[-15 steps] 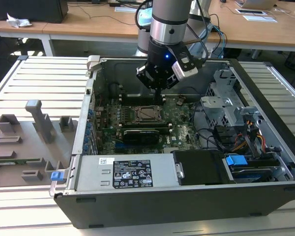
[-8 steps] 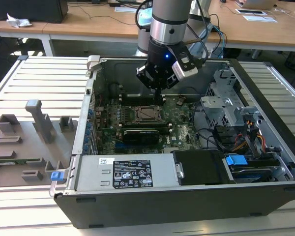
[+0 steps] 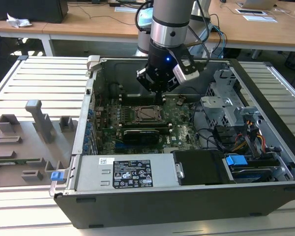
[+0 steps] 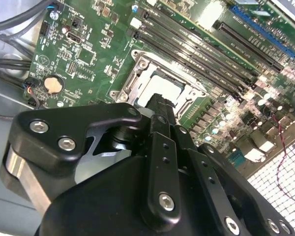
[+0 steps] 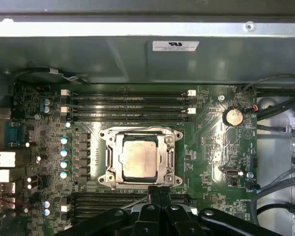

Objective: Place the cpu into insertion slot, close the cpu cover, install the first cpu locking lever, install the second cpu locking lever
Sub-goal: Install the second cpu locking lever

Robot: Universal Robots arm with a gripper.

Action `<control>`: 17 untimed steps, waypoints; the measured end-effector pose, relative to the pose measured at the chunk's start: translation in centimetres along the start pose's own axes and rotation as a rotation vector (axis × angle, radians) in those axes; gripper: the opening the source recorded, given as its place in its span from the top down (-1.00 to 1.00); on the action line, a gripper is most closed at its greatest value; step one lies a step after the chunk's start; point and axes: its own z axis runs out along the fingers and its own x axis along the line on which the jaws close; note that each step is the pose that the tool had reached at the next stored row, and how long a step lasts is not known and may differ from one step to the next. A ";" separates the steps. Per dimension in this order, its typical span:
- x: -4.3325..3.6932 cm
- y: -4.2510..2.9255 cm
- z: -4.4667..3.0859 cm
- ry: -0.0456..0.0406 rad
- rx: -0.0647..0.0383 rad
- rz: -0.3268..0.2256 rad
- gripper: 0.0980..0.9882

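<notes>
We see an open computer case (image 3: 265, 88) lying on a slatted desk (image 3: 34, 78), its green motherboard (image 5: 211, 142) exposed with a round coin battery (image 5: 232, 117). At the exterior view's left, grey plastic fixtures (image 3: 37, 120) stand on that desk beside the case. A blue clip (image 3: 236, 161) sits near the drive bay.

We see the gripper (image 4: 160, 101) with its black fingers pressed together over the cpu cover (image 4: 145, 81), which frames the cpu (image 4: 155, 86) on the green motherboard (image 4: 88, 44).

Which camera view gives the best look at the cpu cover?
The first wrist view: the cpu cover lies square-on and unobstructed. The second wrist view shows it partly behind the gripper; in the exterior view it is small.
</notes>
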 end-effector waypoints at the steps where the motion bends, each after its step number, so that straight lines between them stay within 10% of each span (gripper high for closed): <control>1: 0.00 -0.08 0.00 0.0000 0.000 0.000 0.97; 17: 0.01 -1.94 0.33 -0.0001 0.000 0.000 0.97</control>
